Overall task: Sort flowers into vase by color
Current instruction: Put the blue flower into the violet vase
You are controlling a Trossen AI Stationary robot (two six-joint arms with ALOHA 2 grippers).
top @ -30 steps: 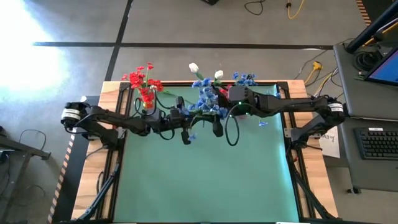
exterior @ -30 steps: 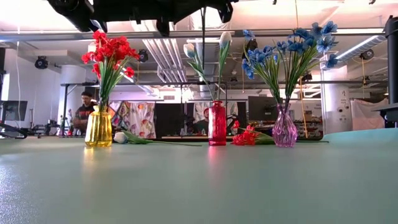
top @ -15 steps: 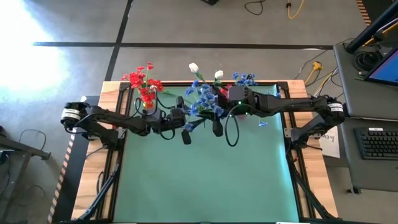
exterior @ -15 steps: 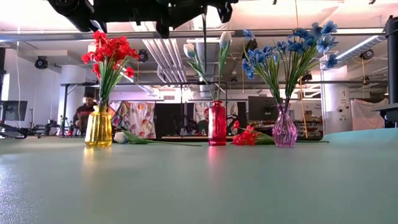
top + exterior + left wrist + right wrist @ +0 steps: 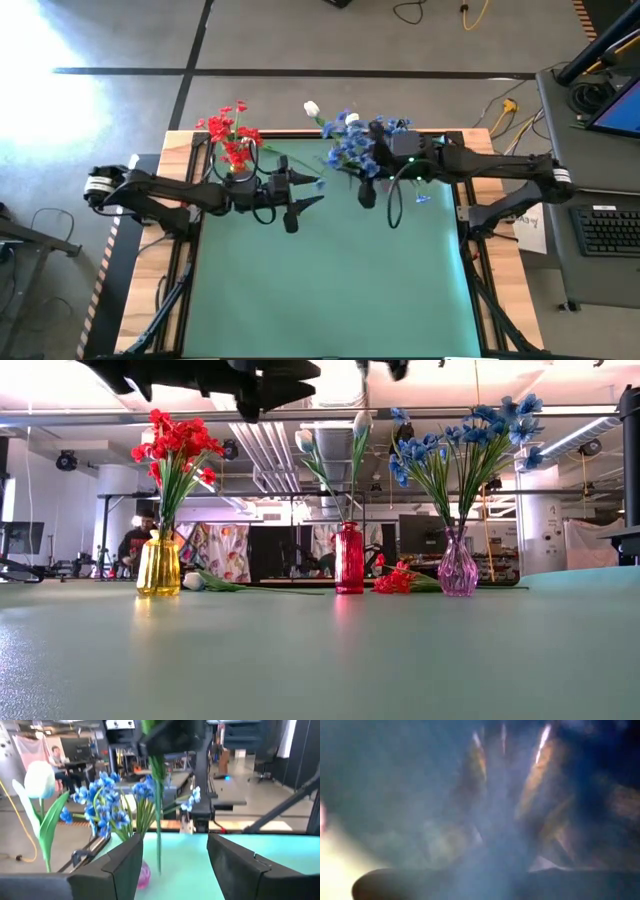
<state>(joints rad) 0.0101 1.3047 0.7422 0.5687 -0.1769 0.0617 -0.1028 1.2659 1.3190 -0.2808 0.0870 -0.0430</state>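
Right hand point(image 5: 352, 163) clamps blue flowers point(image 5: 348, 148) (grip hidden); left hand point(image 5: 312, 192) gapes.

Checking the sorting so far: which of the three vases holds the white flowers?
The red vase in the middle: white buds rise from it. The yellow vase holds red blooms, the purple vase blue sprays.

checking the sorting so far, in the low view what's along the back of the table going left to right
yellow vase with red flowers → red vase with white flowers → loose red flower → purple vase with blue flowers
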